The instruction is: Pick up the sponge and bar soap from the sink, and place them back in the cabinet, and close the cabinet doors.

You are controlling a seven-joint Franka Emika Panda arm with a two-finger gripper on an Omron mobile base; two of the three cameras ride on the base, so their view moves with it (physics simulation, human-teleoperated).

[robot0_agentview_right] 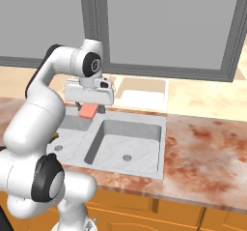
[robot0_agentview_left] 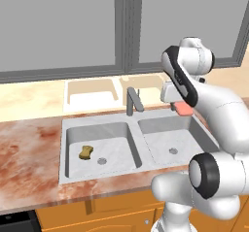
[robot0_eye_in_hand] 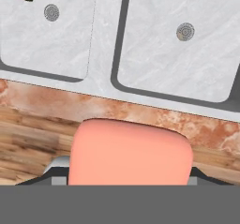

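Above the counter's front edge, the bar soap is held clamped in the gripper; the sponge is lodged in the left basin.

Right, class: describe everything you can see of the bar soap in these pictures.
The bar soap is a smooth, salmon-pink block with rounded corners, plain and matte. It is lifted clear of the sink, held in the gripper above the counter's front edge, in front of the sink. In the hand view it sits between the finger tips, its broad face toward the camera, with the two basins beyond it.
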